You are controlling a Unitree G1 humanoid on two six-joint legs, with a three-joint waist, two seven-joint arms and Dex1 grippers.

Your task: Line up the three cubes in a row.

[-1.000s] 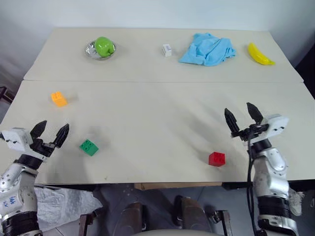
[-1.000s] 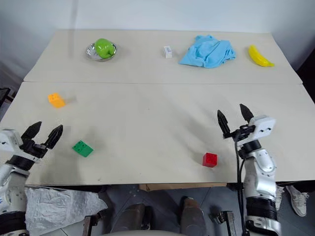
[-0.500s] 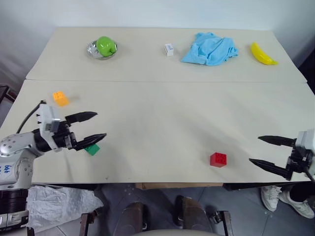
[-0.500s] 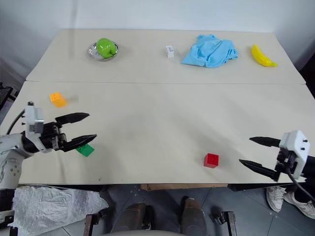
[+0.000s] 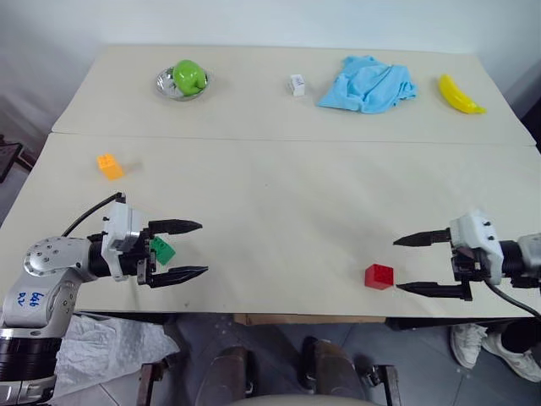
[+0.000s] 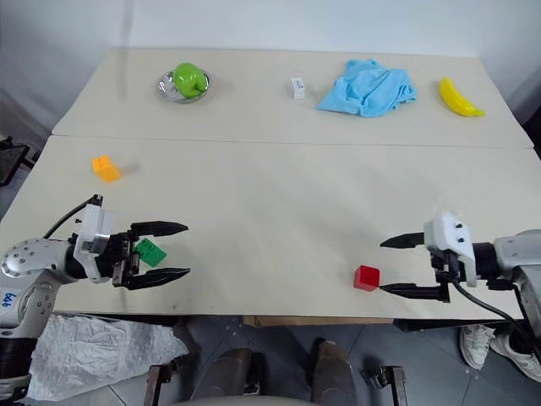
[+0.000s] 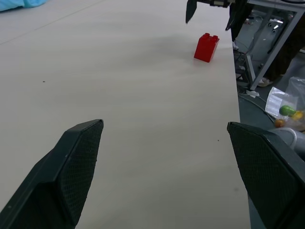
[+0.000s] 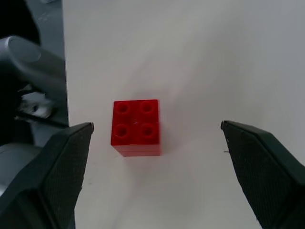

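Three studded cubes lie far apart on the near table: orange cube point(image 5: 109, 165) at the far left, green cube point(image 5: 161, 249) near the front left, red cube point(image 5: 379, 277) near the front right edge. My left gripper point(image 5: 203, 248) is open and points right, level over the table. From above, the green cube shows between its finger bases; I cannot tell whether it is touched. My right gripper point(image 5: 396, 266) is open and points left, its tips just right of the red cube point(image 8: 136, 127), apart from it. Across the table, the left wrist view shows the red cube point(image 7: 207, 46).
On the far table stand a metal bowl point(image 5: 168, 87) with a green apple point(image 5: 189, 75), a small white block point(image 5: 297, 84), a blue cloth point(image 5: 368, 83) and a banana point(image 5: 459, 93). A seam point(image 5: 279, 139) joins the two tables. The front table edge point(image 5: 296, 315) runs just in front of the red cube.
Both grippers swung from pointing forward to pointing inward. The left one moved right over the green cube; the right one came to the red cube's side. Cubes stayed put.
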